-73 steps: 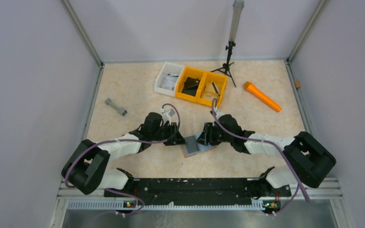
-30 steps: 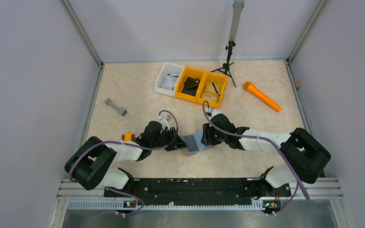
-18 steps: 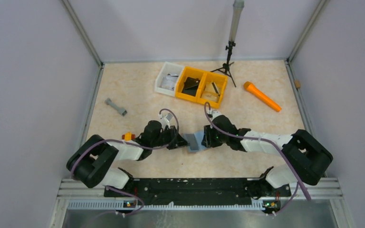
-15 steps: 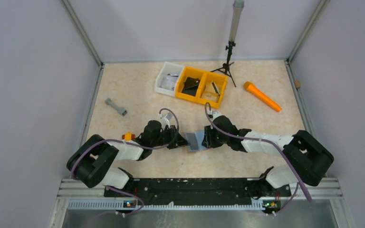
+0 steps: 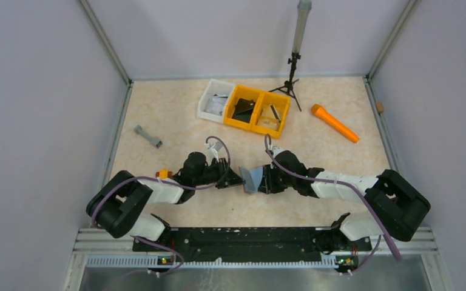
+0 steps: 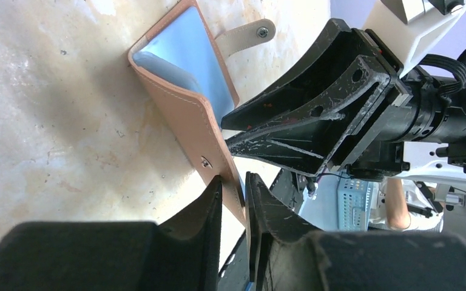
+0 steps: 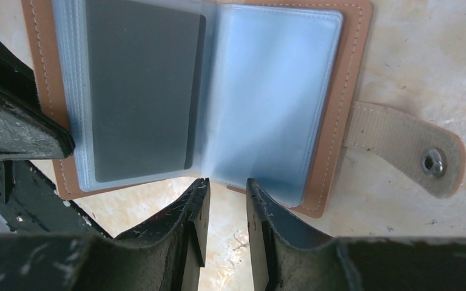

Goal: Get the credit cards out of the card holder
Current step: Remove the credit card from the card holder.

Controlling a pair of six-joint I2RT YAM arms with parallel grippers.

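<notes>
Card holder [image 7: 273, 91] sits opened on the table [image 5: 170, 115] between the arms, a grey credit card [image 7: 139, 91] sleeved inside, left gripper [image 6: 233, 185] pinching its brown cover, right gripper [image 7: 226, 185] jaws slightly parted at its edge.

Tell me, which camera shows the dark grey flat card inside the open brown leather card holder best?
The right wrist view: the dark grey card faces the lens, close up, inside the open brown leather card holder. The left wrist view sees the holder nearly edge-on, with the card hidden. The top view shows only a small grey-blue patch.
</notes>
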